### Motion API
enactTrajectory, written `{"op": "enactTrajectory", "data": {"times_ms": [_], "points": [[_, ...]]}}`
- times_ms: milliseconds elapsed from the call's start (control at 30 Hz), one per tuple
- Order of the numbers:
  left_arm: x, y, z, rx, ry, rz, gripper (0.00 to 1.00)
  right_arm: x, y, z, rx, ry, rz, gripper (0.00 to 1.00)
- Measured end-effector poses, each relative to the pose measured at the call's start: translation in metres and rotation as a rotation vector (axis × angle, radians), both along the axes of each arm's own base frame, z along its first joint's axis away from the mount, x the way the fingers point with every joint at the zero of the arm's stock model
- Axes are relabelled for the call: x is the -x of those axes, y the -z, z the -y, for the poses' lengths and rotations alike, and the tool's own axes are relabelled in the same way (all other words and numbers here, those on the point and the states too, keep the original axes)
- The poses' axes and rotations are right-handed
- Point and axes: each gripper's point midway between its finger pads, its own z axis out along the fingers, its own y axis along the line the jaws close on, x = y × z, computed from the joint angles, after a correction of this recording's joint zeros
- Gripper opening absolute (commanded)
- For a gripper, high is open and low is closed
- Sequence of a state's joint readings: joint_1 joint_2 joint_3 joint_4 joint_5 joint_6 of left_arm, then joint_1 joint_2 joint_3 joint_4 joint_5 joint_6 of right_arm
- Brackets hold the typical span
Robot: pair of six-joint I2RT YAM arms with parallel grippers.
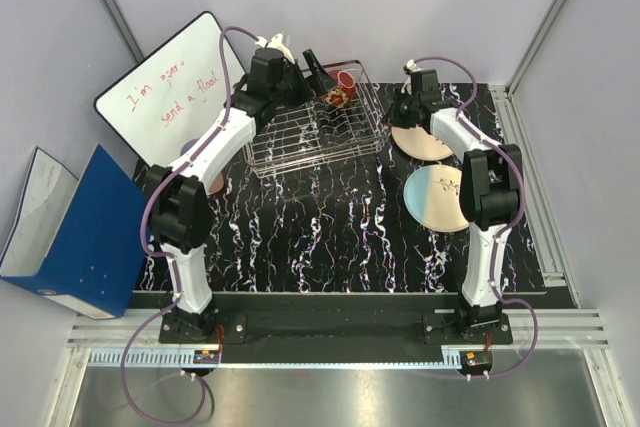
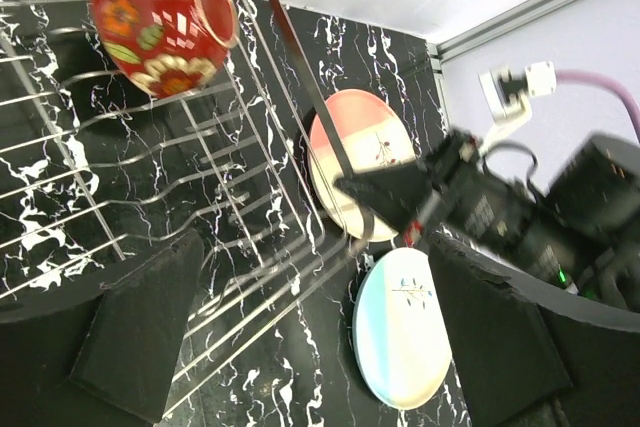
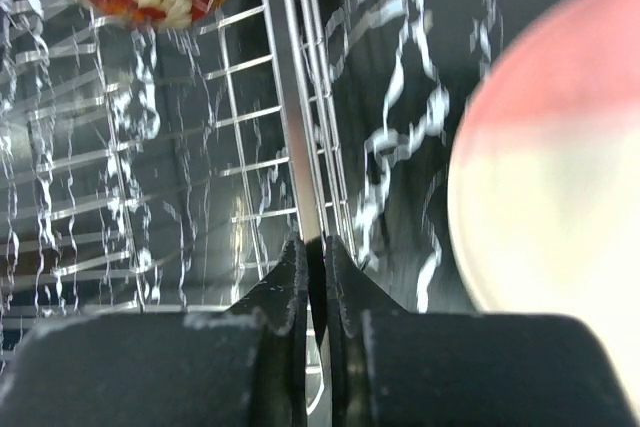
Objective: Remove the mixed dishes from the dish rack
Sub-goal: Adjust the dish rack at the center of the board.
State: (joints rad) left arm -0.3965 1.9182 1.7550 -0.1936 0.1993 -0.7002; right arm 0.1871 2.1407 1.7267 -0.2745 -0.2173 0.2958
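Marbled tabletop point(image 1: 330, 232); whiteboard point(image 1: 165, 97) beside dish rack point(image 1: 300, 147)

White arms point(image 1: 215, 142) with black joints point(image 1: 183, 209), purple cables point(image 1: 148, 209) and black fingers point(image 3: 288, 292).

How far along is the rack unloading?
The pink/cream plate and blue/cream plate lie on the table outside the dish rack. The right gripper has jaws shut on its rim; the left gripper hangs open above. The red bowl is still inside.
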Motion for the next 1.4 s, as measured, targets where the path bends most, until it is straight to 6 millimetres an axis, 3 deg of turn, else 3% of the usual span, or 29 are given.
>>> {"op": "enactTrajectory", "data": {"times_ms": [167,367,600,900,1400], "points": [[-0.001,0.001,0.0,-0.01,0.005,0.005,0.99,0.03,0.0,0.003,0.009,0.048,-0.047,0.0],[-0.017,0.008,0.006,-0.005,0.016,0.005,0.99,0.054,0.001,0.009,0.0,0.082,-0.076,0.0],[-0.033,0.034,0.02,-0.003,0.061,-0.039,0.99,0.072,0.001,0.012,-0.013,0.099,-0.082,0.0],[-0.05,0.05,0.043,0.032,0.146,-0.058,0.99,0.084,0.001,0.011,-0.031,0.106,-0.084,0.0],[-0.046,0.077,0.048,0.034,0.175,-0.114,0.99,0.13,0.002,0.011,-0.024,0.089,-0.102,0.0]]}}
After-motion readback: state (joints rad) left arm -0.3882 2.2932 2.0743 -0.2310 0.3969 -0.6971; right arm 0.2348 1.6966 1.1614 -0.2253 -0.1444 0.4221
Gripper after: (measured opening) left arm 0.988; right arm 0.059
